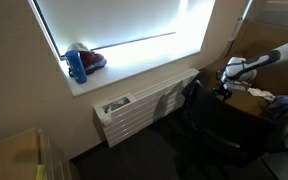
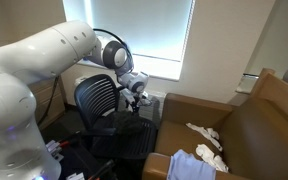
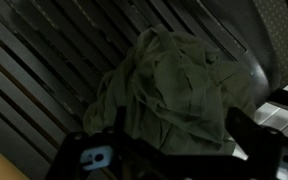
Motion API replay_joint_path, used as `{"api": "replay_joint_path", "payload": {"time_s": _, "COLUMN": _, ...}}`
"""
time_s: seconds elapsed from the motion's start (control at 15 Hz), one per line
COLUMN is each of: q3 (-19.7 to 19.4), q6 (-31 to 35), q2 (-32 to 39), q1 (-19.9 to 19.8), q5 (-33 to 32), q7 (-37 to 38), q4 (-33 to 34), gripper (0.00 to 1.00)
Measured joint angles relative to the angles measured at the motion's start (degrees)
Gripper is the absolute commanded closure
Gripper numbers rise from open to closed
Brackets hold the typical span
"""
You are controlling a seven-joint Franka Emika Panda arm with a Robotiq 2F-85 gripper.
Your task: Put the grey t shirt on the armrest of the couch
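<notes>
The grey t shirt (image 3: 174,90) lies crumpled at the centre of the wrist view on a dark slatted surface, possibly the black chair (image 2: 99,100) seen in an exterior view. The gripper (image 3: 174,152), at the bottom edge, is spread wide and clamps nothing.

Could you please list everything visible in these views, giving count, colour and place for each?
grey t shirt: one, grey-green, crumpled on a dark slatted surface in the wrist view
couch: one, brown, beside the office chair
white cloths: a few, white, on the couch seat
pale cloth: one, bluish white, at the couch's near end
office chair: one, black, below the window
bottle: one, blue, on the windowsill
red object: one, red, touching the bottle; what it is I cannot tell
radiator: one, white, under the windowsill
robot arm: one, white, reaching over the chair
gripper: one, dark, open above the shirt
</notes>
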Motion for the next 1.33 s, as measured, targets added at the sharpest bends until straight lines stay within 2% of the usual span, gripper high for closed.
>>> {"api": "replay_joint_path", "payload": {"time_s": 0.4, "q3": 1.9, "q6": -1.0, "q2": 7.1, "q1": -0.4, "q5": 1.2, "q7": -4.9, "q4": 6.1, "gripper": 0.00}}
{"api": "replay_joint_path", "payload": {"time_s": 0.67, "q3": 2.2, "q6": -4.7, "q2": 11.7, "q1": -0.4, "q5": 1.1, "q7": -7.9, "q4": 11.8, "gripper": 0.00}}
{"api": "replay_joint_path", "payload": {"time_s": 0.73, "q3": 2.2, "q6": -6.1, "q2": 12.5, "q1": -0.4, "q5": 1.1, "q7": -8.5, "q4": 13.1, "gripper": 0.25}}
{"api": "replay_joint_path", "payload": {"time_s": 0.8, "q3": 2.2, "q6": -7.5, "q2": 13.4, "q1": -0.4, "q5": 1.1, "q7": -8.9, "q4": 14.4, "gripper": 0.26}}
{"api": "replay_joint_path", "payload": {"time_s": 1.0, "q3": 2.2, "q6": -11.1, "q2": 15.5, "q1": -0.4, "q5": 1.1, "q7": -10.1, "q4": 17.8, "gripper": 0.48}}
{"api": "replay_joint_path", "payload": {"time_s": 1.33, "q3": 2.2, "q6": -12.3, "q2": 15.6, "q1": -0.4, "q5": 1.1, "q7": -11.0, "q4": 18.1, "gripper": 0.82}}
